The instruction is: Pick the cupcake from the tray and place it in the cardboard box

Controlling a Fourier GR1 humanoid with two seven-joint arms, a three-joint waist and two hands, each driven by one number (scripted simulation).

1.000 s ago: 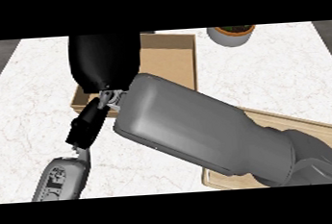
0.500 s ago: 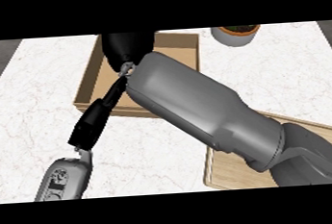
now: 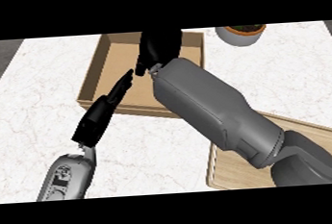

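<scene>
our right robot hand hangs over the box, its grasp hidden from us; we should lower before releasing.

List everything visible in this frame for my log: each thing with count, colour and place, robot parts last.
cardboard box: one, brown, open-topped, upper middle of the counter.
tray: one, light wood, lower right, largely covered by the right forearm.
pot: one, grey, dark contents, top right, cut by the view's edge.
counter: one, white marbled.
cupcake: not visible; whether the right hand hides it cannot be told.
left hand: one, black, fingers straight, over the box's near wall.
right hand: one, black, over the box interior; finger state unclear.
forearms: two, grey.
</scene>
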